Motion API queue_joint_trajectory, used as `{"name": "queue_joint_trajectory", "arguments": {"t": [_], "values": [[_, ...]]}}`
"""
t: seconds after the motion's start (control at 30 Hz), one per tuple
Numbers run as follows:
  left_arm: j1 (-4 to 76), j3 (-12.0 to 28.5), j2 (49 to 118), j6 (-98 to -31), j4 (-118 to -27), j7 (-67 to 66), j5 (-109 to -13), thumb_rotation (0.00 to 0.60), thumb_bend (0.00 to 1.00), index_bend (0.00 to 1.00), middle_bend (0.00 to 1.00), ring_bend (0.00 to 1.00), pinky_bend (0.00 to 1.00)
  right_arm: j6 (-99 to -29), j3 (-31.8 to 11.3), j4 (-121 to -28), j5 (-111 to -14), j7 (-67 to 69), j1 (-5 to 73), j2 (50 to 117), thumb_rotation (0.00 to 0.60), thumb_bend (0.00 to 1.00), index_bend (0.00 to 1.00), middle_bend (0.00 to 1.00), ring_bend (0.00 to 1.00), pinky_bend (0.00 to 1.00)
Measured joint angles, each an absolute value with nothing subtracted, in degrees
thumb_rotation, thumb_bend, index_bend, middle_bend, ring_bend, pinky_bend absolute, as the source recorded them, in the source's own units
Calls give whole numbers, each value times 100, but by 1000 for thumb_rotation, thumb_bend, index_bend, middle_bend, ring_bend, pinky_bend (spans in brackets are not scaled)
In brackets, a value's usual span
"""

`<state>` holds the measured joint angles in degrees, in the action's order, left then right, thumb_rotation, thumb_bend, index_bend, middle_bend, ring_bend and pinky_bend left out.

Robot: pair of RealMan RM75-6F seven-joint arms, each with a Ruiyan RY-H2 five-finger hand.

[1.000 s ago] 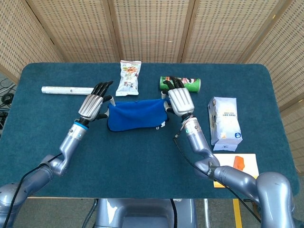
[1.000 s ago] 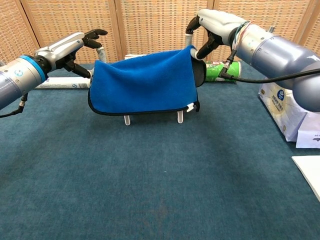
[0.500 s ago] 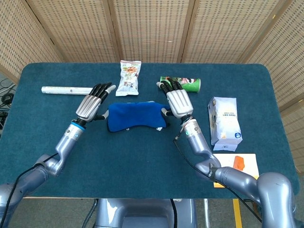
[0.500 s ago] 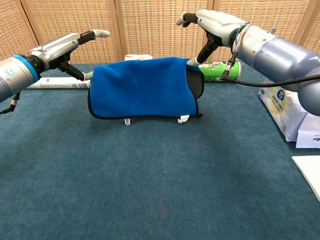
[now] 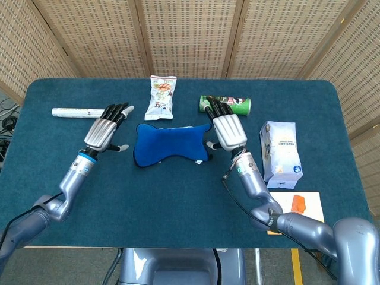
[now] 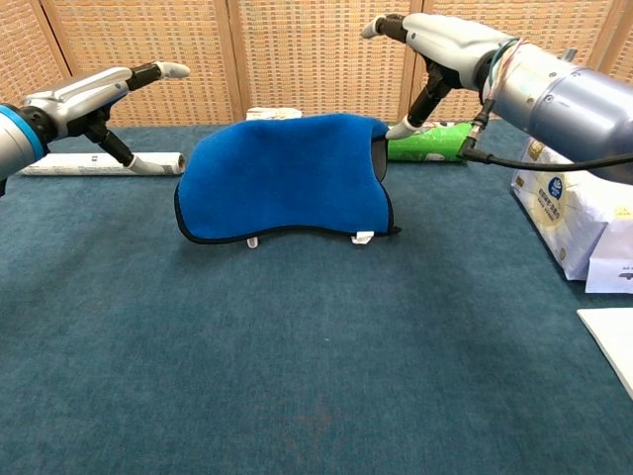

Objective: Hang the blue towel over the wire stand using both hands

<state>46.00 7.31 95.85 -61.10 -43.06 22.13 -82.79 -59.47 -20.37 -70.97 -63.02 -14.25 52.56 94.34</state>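
We take the snack packet (image 5: 161, 97) at the far middle of the bench (image 5: 178, 202) as our landmark. Well to its left lies a white tube (image 5: 77, 111); to its right, a green can (image 5: 236, 105) lies on its side. Farther right and nearer us stands a white pouch (image 5: 280, 154), with an orange-printed sheet (image 5: 301, 206) at the bench's near edge beyond it.

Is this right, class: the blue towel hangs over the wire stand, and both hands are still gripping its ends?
Not quite. The blue towel does hang over the wire stand, but the chest view shows the left hand and right hand open and clear of it, holding nothing.
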Motion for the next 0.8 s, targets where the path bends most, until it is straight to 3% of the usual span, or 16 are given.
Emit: {"name": "queue_joint_trajectory", "arguments": {"t": [0.37,0.63,0.8], "values": [[4058,647,8862,-6449,-5252,1791,-8171,600,106,0,0,0,0,-6875,-1444,-8074,-7008,-1362,4302,8521,600,24,35,8,0,115],[3243,537,7976,-6992,-7071,822,-7825,600,76,0,0,0,0,-8116,-848,-8412,-7719,-947,3214,8020,600,0,34,0,0,112],[2606,419,7488,-7578,-8260,156,-7639,600,75,0,0,0,0,-8638,-531,-8677,-7884,-840,2560,7744,600,0,1,0,0,35]]}}
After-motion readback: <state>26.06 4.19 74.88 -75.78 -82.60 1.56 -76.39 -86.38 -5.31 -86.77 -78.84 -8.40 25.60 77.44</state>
